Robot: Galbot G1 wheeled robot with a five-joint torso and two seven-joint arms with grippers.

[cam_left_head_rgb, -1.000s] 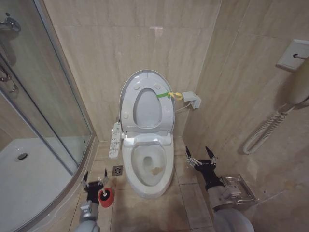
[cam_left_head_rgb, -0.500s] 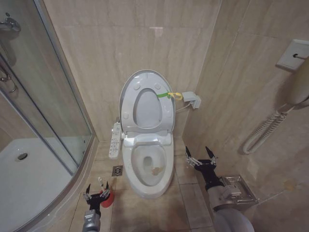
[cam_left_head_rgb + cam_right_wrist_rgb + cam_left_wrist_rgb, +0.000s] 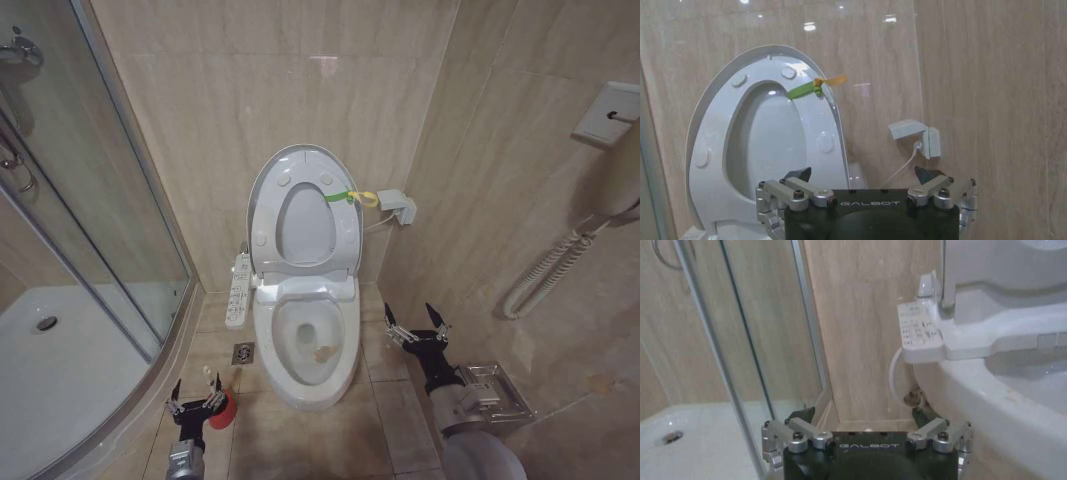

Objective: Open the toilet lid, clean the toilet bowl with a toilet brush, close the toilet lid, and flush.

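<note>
Hanging low over the floor tiles at the bowl's left, the left gripper [image 3: 193, 404] has its fingers spread wide and holds nothing. Just beside it, on its inner side, stands the toilet brush [image 3: 220, 403] in its red cup (the arm hides part of the cup). The right gripper [image 3: 417, 325], likewise spread and empty, hovers right of the toilet bowl [image 3: 308, 345]. The toilet lid [image 3: 304, 214] stands raised against the wall.

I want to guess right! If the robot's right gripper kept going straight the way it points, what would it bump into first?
Probably the raised toilet lid: the open right gripper points at it and the wall behind. Nothing shows between them, though depth is hard to judge.
</note>
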